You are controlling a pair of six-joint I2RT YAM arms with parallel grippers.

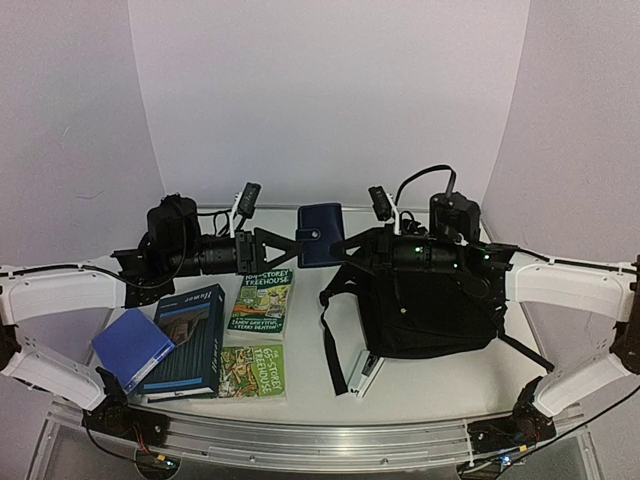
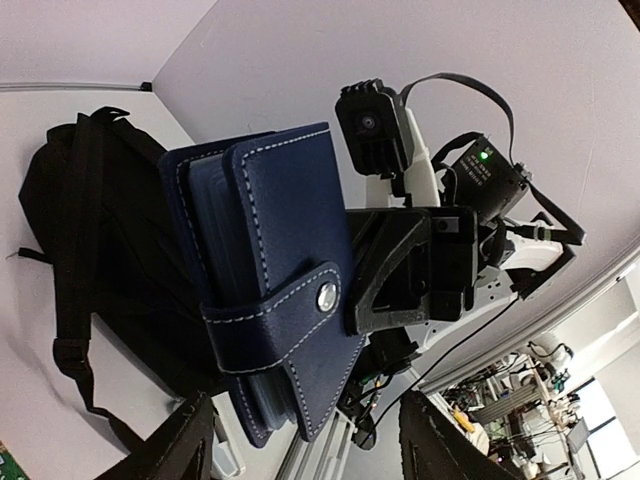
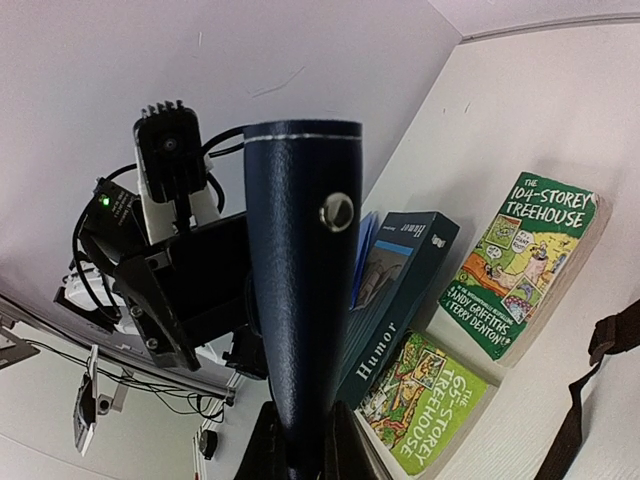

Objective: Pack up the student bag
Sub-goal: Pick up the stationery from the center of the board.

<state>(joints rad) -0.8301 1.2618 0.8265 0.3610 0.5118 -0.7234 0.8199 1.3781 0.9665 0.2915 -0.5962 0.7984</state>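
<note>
The black student bag [image 1: 430,310] lies at the right of the table, its straps trailing left; it also shows in the left wrist view [image 2: 90,230]. A small dark-blue wallet [image 1: 322,232] is held upright in the air between the two arms. My right gripper [image 1: 347,244] is shut on its right edge; in the right wrist view the wallet [image 3: 300,260] stands edge-on, pinched at the gripper [image 3: 300,452]. My left gripper [image 1: 290,243] is open, fingers spread wide at the wallet's left end [image 2: 270,290]. In the left wrist view the gripper [image 2: 315,445] does not grip it.
Left of the bag lie two green Treehouse books [image 1: 262,300] [image 1: 252,370], a dark "Humor" book [image 1: 188,338] and a blue notebook [image 1: 132,347]. A small white object [image 1: 367,375] lies by the bag's front. White walls enclose the table.
</note>
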